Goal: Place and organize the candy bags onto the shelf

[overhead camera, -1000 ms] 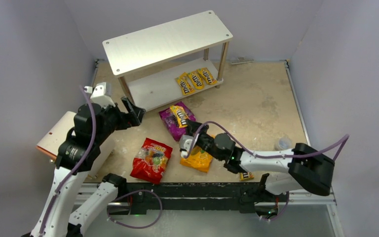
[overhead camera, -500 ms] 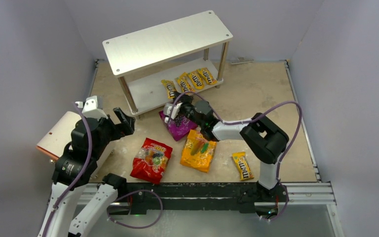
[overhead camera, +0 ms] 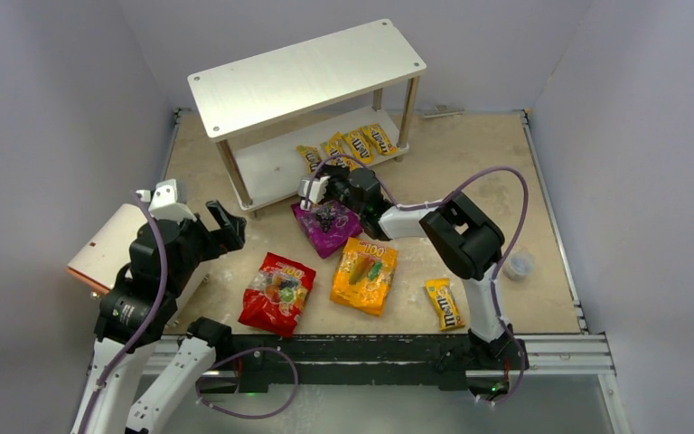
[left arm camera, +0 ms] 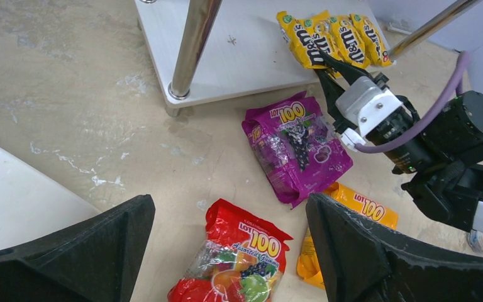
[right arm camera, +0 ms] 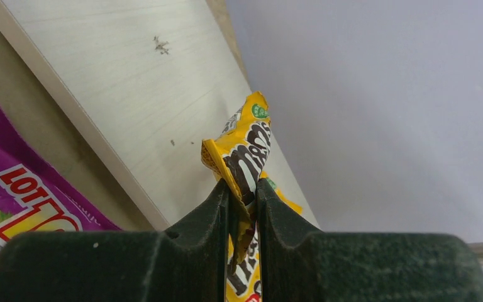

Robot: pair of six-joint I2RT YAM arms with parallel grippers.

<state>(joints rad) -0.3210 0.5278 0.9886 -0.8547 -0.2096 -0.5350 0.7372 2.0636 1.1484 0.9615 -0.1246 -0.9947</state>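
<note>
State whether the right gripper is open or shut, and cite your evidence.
Shut: the right gripper pinches a yellow M&M's packet between its jaws.

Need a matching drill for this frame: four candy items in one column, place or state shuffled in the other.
1 red pouch
2 purple pouch
3 held M&M's packet
4 loose M&M's packet

A pinched in the right end effector
B lying alone, right of the orange pouch
C just in front of the shelf
D just left of the orange pouch

Pairs: 1-D, 2-C, 3-A, 4-B
</note>
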